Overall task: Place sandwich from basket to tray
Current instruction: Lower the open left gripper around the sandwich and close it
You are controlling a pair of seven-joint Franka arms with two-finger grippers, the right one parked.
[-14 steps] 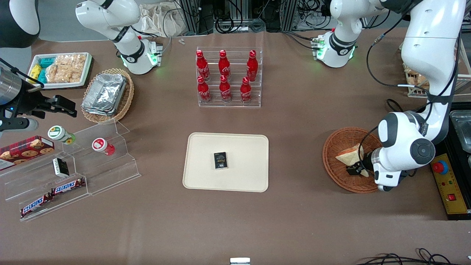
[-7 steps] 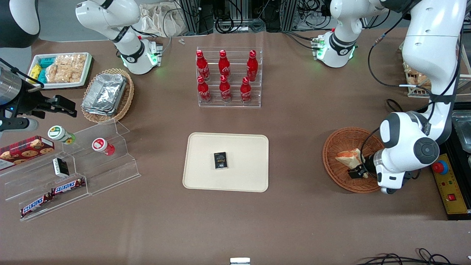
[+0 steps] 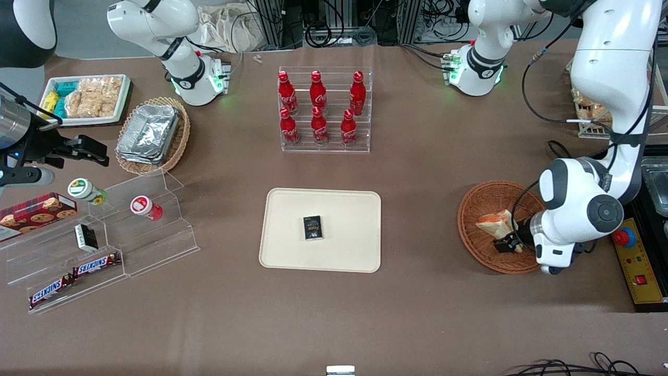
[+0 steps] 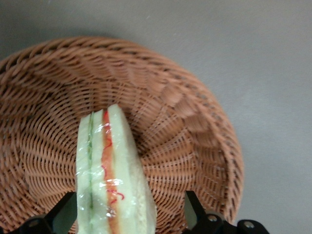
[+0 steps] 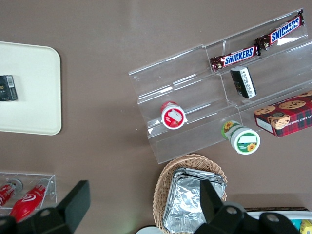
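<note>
Inside one basket (image 3: 488, 198): one sandwich (image 3: 496, 223), pincer (image 3: 507, 243).

Reddish-brown woven basket (image 4: 195, 146); cream sandwich (image 4: 109, 175), orange-red filling.

Rough woven wicker basket (image 4: 195, 126); sandwich (image 4: 109, 180) in glossy, seemingly plastic film; smooth matt tray (image 3: 344, 209).

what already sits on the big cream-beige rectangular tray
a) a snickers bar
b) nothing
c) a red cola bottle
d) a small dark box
d: a small dark box lies near the middle of the cream-beige rectangular tray; the left arm's gripper is over at the round reddish-brown wicker basket.
</note>
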